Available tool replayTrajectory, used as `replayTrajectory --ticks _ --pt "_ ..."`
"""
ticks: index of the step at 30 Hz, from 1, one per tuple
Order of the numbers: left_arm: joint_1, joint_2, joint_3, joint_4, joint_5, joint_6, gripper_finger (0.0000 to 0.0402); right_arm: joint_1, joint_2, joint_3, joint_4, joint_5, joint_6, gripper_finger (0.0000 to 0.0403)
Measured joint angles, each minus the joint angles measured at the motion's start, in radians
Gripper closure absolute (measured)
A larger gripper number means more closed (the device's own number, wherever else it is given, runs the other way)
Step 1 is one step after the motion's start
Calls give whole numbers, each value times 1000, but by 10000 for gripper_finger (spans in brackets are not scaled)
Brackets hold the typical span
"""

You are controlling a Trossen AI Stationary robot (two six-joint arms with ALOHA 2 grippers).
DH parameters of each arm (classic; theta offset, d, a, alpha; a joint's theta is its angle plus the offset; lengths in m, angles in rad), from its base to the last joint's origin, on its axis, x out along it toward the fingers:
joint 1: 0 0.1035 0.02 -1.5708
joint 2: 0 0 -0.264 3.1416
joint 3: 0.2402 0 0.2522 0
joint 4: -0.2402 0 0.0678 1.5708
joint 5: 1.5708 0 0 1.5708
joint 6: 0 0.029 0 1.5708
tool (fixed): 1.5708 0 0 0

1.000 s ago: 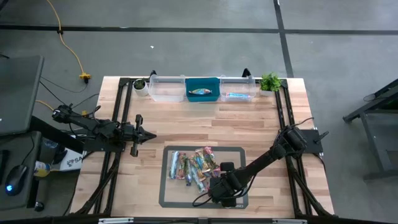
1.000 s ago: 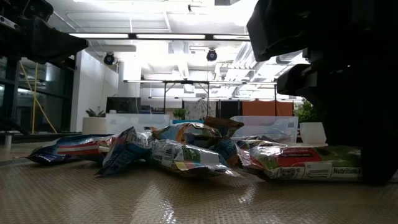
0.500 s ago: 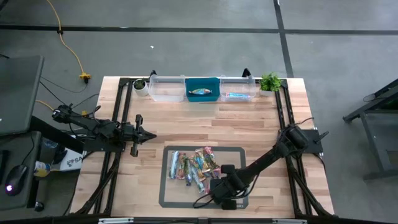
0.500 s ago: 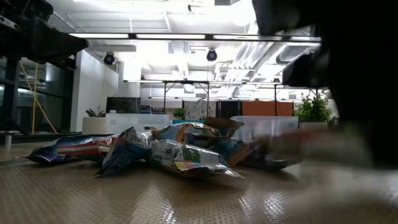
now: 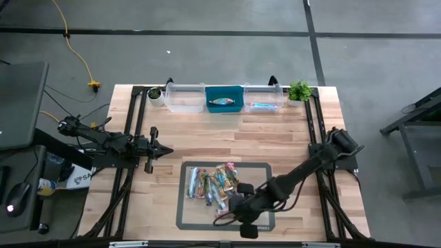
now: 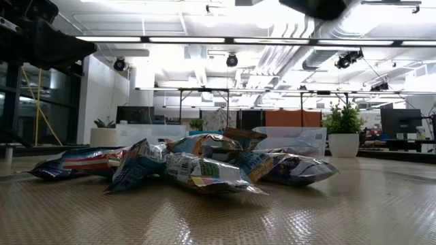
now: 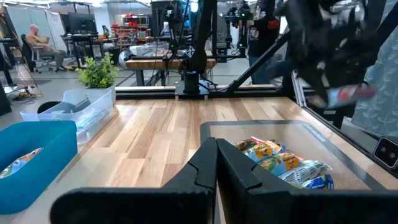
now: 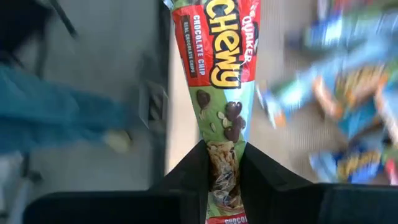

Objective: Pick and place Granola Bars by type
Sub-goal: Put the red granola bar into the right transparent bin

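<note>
A pile of shiny granola bars (image 5: 212,184) lies on the dark mat (image 5: 189,219); it also shows in the low view (image 6: 194,167) and the left wrist view (image 7: 283,163). My right gripper (image 5: 239,209) hangs above the mat's near right part, shut on a red-and-green bar (image 8: 222,56). My left gripper (image 5: 167,150) waits shut (image 7: 216,149) above the table's left side. One bar lies in the blue bin (image 5: 224,98) and another in the clear bin (image 5: 263,101) to its right. My right gripper pinches the red-and-green bar between its two fingers, on the bar's picture end (image 8: 225,134). The bar lies along the fingers and its red end (image 8: 217,37) sticks out past the tips. It is lifted clear of the mat.
Three bins stand in a row at the far edge; the left one (image 5: 185,98) is clear. Small potted plants (image 5: 299,90) (image 5: 156,94) flank the row. Bare wood lies between mat and bins. Dark frame rails run along both sides of the table.
My right gripper has risen from the mat's near right part, out of the top of the low view, and shifted a little toward the table's left. The red-and-green bar that lay there on the mat has gone up with it. The pile stays put.
</note>
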Motion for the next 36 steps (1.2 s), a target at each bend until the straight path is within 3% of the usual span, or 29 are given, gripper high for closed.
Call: replayTrajectory --ticks 12,25,36 --pt "0 0 0 0 0 0 400 -1 -154 1 358 161 -147 346" --pt "0 0 0 0 0 0 400 -2 -259 2 647 362 -416 346" --pt "0 0 0 0 0 0 400 -38 -298 3 874 677 -768 346"
